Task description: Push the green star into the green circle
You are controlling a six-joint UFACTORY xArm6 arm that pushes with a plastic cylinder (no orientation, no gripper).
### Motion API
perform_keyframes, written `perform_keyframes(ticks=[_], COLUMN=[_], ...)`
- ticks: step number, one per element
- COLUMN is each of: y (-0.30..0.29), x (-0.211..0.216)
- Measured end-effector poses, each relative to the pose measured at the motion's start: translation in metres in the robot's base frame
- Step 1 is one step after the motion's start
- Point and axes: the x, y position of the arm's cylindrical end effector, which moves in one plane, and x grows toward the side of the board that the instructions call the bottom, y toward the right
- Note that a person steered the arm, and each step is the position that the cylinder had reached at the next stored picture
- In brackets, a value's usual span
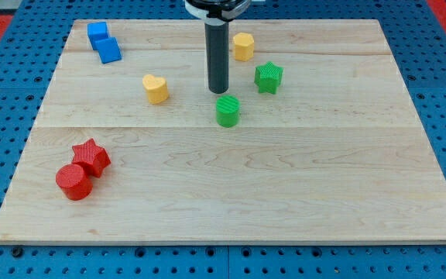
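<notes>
Blocks nearest the view's bottom come first: a red cylinder (74,182) touching a red star (91,156) at the lower left of the wooden board (285,201), both well apart from anything the task concerns.

Farther up, near the board's middle, stands the green circle (228,111), a short ribbed cylinder. Just above it, and a shade to the view's left, my tip (219,91) sits on the board, close to the circle's top edge but seemingly not touching it. I carry no gripper, so there are no jaws to be apart or together; the rod (219,54) is simply upright and holding nothing.

The green star (269,77) lies to the view's right of my tip and slightly higher, near but with bare wood between us. That is the relation that matters. The circle lies down and to the left of the star, so the push must run along that diagonal, and for that my tip has to be on the star's far side, up and to the right of it. At present I am on the wrong side, to the view's left of both star and circle. My judgement is that I must first go round the star, probably over its top, without nudging it.

A yellow heart (156,88) sits to the view's left of my tip. Beyond the star, a yellow hexagonal block (243,46) stands close to the detour path and could get clipped. Farthest off, two blue blocks (104,43) rest touching at the upper left.
</notes>
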Motion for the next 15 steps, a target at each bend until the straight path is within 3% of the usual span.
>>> perform_keyframes(ticks=[1,2,3,4,5,6,7,8,10,12,13,14,15], y=[0.003,-0.016,0.006,0.052,0.054,0.062,0.074,0.108,0.049,-0.037,-0.029,-0.056,-0.125], x=[-0.004,-0.032,-0.075,-0.053,-0.028,-0.031,-0.059,-0.038,0.009,0.001,-0.037,-0.098,-0.128])
